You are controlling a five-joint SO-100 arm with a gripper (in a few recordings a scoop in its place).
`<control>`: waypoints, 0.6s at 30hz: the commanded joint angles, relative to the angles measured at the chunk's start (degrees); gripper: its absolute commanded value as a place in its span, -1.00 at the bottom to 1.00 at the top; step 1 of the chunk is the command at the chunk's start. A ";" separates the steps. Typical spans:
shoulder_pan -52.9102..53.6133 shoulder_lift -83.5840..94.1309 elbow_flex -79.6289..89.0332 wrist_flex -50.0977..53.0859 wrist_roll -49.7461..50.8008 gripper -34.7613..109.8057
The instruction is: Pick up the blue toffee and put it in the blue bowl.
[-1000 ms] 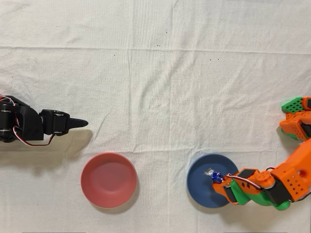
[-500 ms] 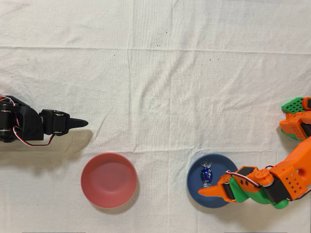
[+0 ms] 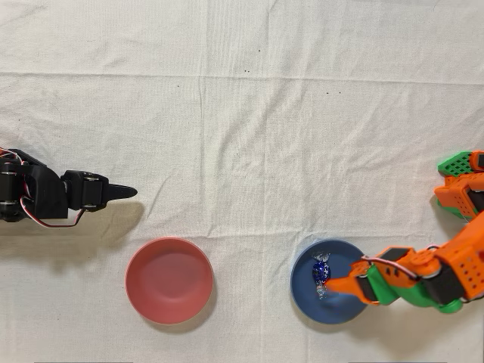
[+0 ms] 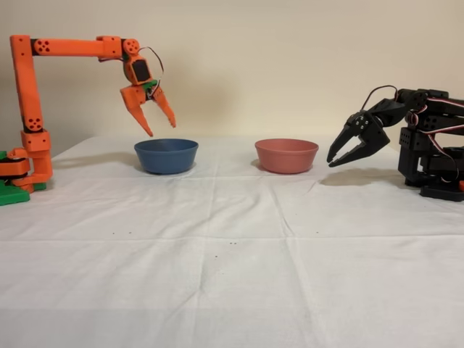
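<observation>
Overhead view, left to right: idle black arm point(image 3: 45, 198) at the left edge, pointing right across the white tablecloth point(image 3: 242, 113). Then the red-pink bowl point(image 3: 169, 280), sitting on the cloth. Then the blue bowl point(image 3: 330, 281), well apart from the pink one. The blue toffee point(image 3: 321, 270) lies inside the blue bowl, a bit left of centre, long axis roughly up-down in the picture, clear wrapper ends at top and bottom. My gripper point(image 3: 336, 286) reaches in from the right over the bowl's right half, tip just beside the toffee's lower end; touching or not, can't tell from above.

Fixed view, left to right: my orange arm's base at the far left, upright link, then a horizontal link running right. My gripper point(image 4: 161, 117) hangs above the blue bowl point(image 4: 166, 156), clear of the rim, pointing down. Fingers point(image 4: 138, 112) spread apart, nothing between them, so my hand is released. Toffee hidden behind the bowl wall here. Right of that the red-pink bowl point(image 4: 286, 155), then the black arm point(image 4: 406, 138) at the far right with its claw aimed down-left.
</observation>
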 commanded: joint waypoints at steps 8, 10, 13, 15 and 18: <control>12.30 29.27 13.10 -0.18 -6.15 -0.52; 15.73 33.93 16.79 -0.97 -6.59 -0.52; 21.62 42.89 24.52 -5.71 -9.84 -0.52; 24.96 48.69 30.15 -9.05 -12.92 -0.52; 28.12 54.32 35.51 -8.53 -13.71 -0.52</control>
